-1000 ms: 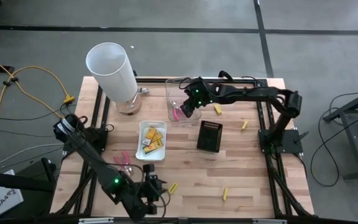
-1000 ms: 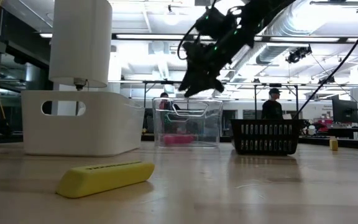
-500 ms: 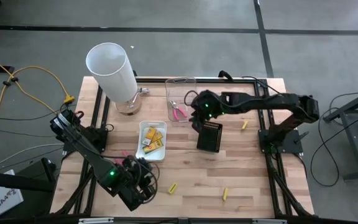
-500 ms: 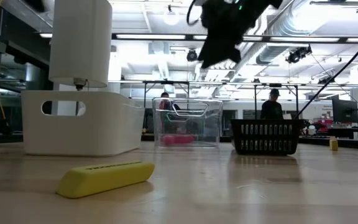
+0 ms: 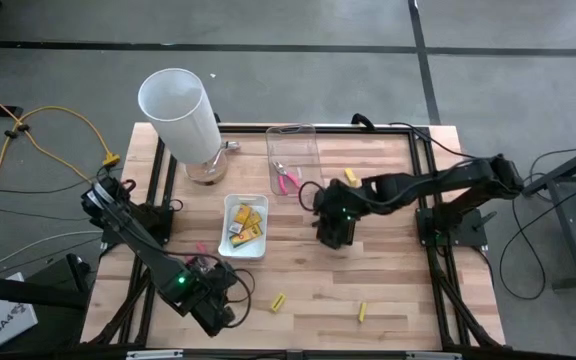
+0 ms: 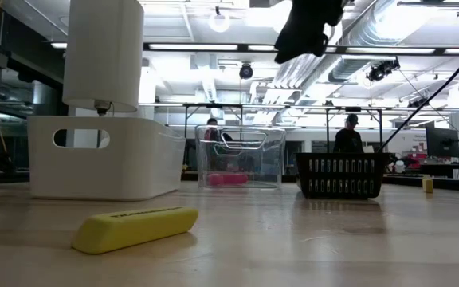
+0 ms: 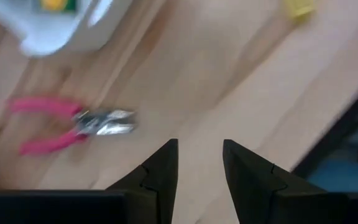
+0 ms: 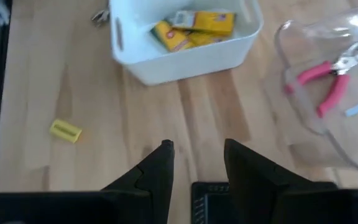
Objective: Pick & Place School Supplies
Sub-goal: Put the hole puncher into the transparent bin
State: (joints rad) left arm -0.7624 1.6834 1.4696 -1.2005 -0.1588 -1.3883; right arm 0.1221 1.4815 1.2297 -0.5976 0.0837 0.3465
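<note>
Left gripper (image 7: 200, 163), fingers spread and empty, hovers near the desk's (image 5: 388, 270) front-left corner, just beside a pair of pink-handled pliers (image 7: 67, 127) on the bare wood. Right gripper (image 8: 197, 163), also parted and empty, hangs over the black basket (image 5: 334, 226) mid-desk. Second pink pliers (image 5: 287, 179) lie in the clear tray (image 5: 291, 135). Two pliers, four loose yellow sticks.
</note>
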